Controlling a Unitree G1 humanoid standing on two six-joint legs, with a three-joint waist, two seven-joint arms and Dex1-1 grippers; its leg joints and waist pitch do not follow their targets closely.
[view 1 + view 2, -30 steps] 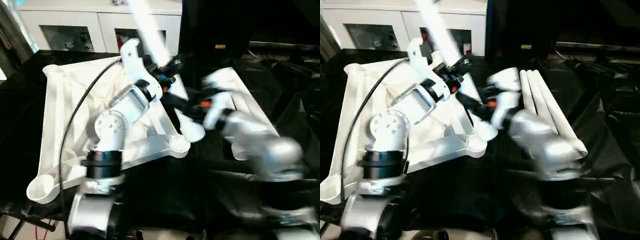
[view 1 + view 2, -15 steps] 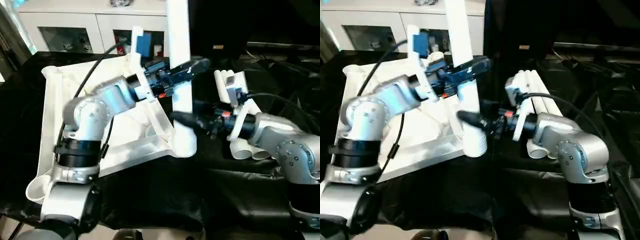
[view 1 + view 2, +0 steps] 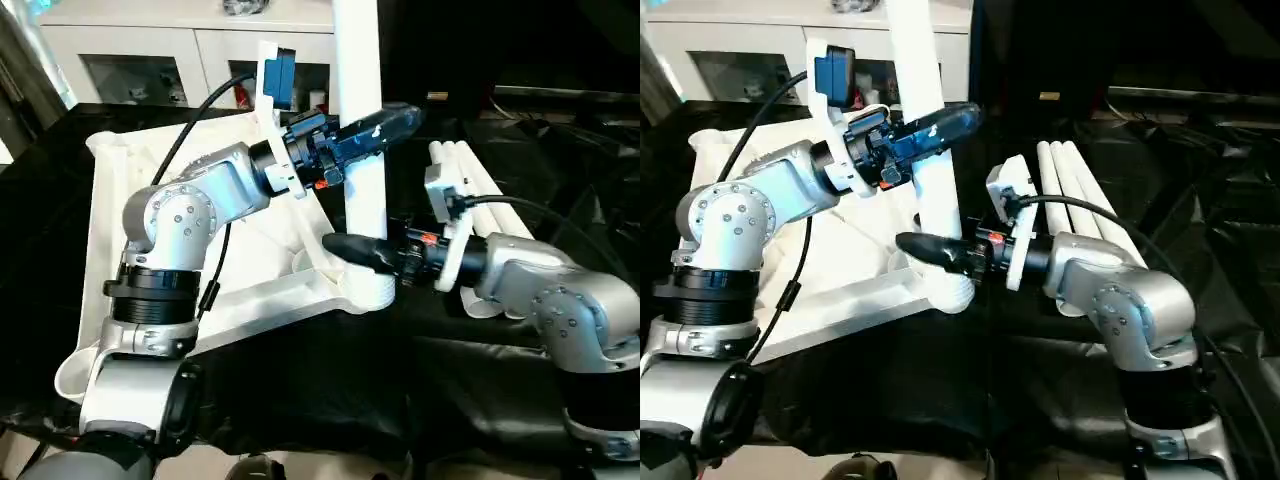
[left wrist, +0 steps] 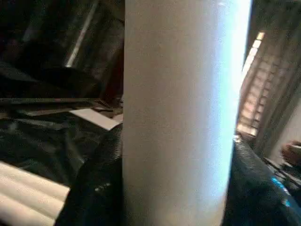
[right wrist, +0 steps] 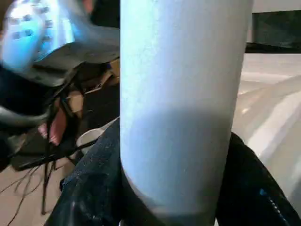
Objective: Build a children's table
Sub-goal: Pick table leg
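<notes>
At centre of the left eye frame, a white leg (image 3: pixel 362 150) is held upright above the corner socket (image 3: pixel 372 290) of the upturned tabletop (image 3: pixel 120 230). Left tool (image 3: pixel 385 122) clamps it high, right tool (image 3: pixel 345 245) low. Spare legs (image 3: pixel 1080 190) lie at right. Both wrist views show black fingers (image 4: pixel 94 188) apparently hugging the tube.

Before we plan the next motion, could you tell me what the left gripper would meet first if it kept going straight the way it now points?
The left gripper is closed around the upright leg, pointing across toward the robot's right. Past the leg, the line seems to run over black sheeting, above the spare legs; depth is unclear.
</notes>
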